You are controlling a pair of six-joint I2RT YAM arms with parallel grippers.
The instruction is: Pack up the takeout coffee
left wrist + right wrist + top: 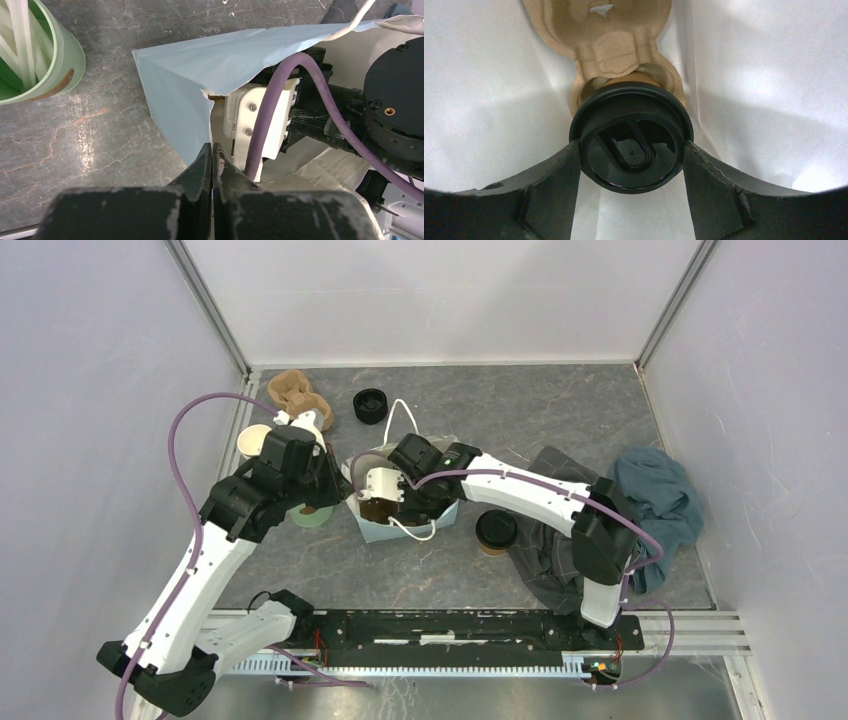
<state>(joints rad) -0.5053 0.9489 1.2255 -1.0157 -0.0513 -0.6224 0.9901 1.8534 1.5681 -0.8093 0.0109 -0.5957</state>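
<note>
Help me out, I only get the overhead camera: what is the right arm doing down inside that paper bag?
Observer: Its wrist camera shows the right gripper shut on a black-lidded coffee cup, with the white walls of the bag all around.
Visitor: Is the cup just loose in there?
Observer: No. It looks seated in one pocket of a cardboard carrier that lies inside the bag.
Visitor: And the left arm? Its hand is hidden from me.
Observer: The left gripper is shut on the bag's rim, pinching the paper edge on the side nearest the green cup.
</note>
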